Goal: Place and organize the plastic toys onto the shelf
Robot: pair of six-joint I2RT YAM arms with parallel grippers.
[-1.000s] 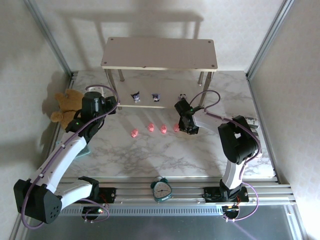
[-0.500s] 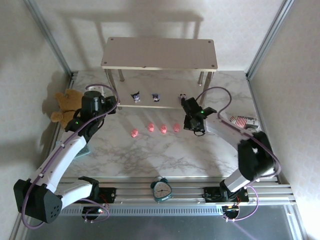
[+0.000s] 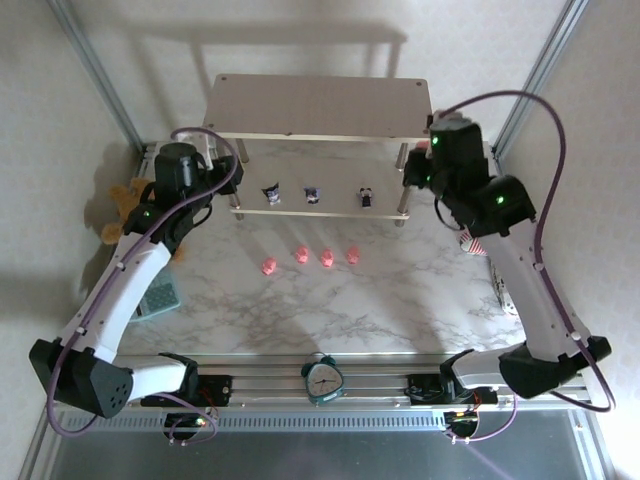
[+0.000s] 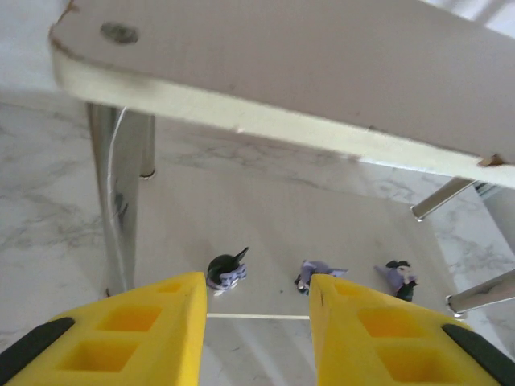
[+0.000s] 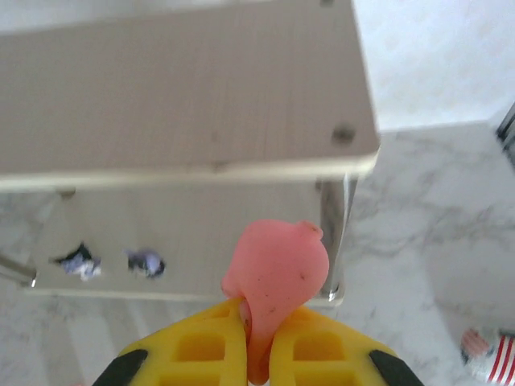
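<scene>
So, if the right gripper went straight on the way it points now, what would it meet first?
Probably the shelf: the right gripper, shut on a pink pig toy, points at its right end, close beside the front leg. Top board's edge or lower board, depth leaves unclear.

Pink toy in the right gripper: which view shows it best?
Right wrist: the pink toy sits large and central, pinched by the right gripper in front of the shelf. Top external gives just a pink speck at the shelf's right end.
</scene>
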